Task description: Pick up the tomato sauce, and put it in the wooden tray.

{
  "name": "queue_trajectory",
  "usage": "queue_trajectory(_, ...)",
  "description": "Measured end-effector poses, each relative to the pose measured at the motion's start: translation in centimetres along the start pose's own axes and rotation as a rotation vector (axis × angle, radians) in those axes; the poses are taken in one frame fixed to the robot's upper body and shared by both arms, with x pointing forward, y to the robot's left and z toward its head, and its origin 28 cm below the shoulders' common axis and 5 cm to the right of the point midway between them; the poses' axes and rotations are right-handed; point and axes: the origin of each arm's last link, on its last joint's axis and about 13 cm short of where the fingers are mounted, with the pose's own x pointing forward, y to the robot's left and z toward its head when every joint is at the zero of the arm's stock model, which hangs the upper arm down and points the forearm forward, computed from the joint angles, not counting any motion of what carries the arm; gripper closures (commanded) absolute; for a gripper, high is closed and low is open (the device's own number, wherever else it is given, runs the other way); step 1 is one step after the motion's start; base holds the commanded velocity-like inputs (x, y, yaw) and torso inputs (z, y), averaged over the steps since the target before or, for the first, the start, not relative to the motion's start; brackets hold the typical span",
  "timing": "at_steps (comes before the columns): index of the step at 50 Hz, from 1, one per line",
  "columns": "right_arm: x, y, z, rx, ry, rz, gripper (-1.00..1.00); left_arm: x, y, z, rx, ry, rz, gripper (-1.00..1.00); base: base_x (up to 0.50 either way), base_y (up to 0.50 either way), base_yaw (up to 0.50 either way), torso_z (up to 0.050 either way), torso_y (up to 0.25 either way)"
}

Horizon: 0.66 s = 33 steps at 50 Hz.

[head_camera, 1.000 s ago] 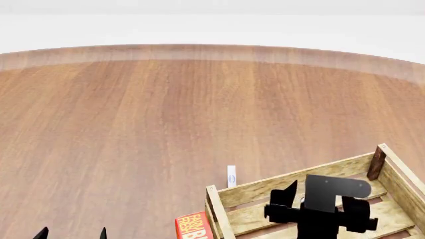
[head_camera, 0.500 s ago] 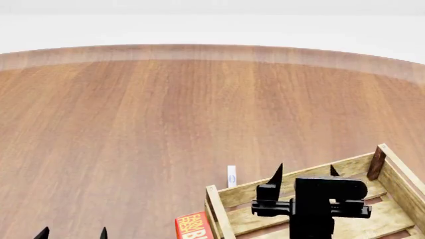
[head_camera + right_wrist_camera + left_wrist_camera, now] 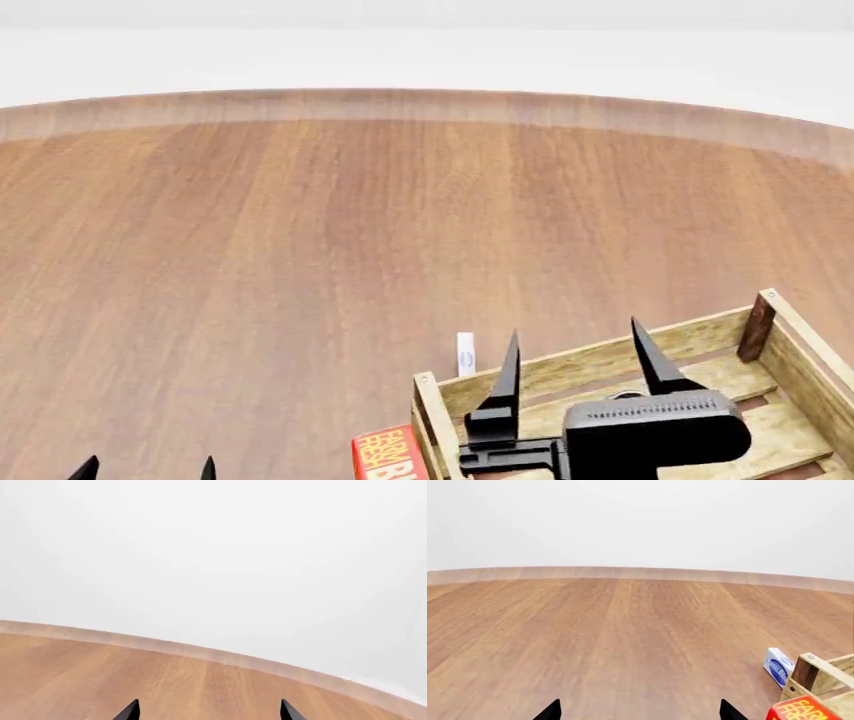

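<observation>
The small tomato sauce can appears in no view. The large pale slatted wooden tray (image 3: 747, 385) with dark brown corner posts sits at the near right of the round brown wooden table (image 3: 307, 240). Right gripper (image 3: 577, 362) hovers above the tray, fingers spread, empty. Left gripper (image 3: 144, 467): fingertips apart, empty. A red carton (image 3: 387, 455) touches the tray's left wall; a small white-and-blue box (image 3: 465, 354) lies just behind.

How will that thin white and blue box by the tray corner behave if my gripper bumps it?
The box would probably tip easily, since it stands upright on a narrow edge. It is likely light, because it looks small beside the tray. Its flat faces suggest it would fall flat or slide rather than roll.
</observation>
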Motion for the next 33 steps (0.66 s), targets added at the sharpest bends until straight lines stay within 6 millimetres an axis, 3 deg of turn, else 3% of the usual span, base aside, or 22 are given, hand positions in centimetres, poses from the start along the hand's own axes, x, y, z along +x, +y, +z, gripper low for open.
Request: queue_trajectory(33,-6.8,1.1,5.5,-0.001,-0.219,0.114,-1.00,0.0,0.0,-0.1,0.000,0.000,0.000,-1.00,0.00,0.00,0.00,0.000,0.000)
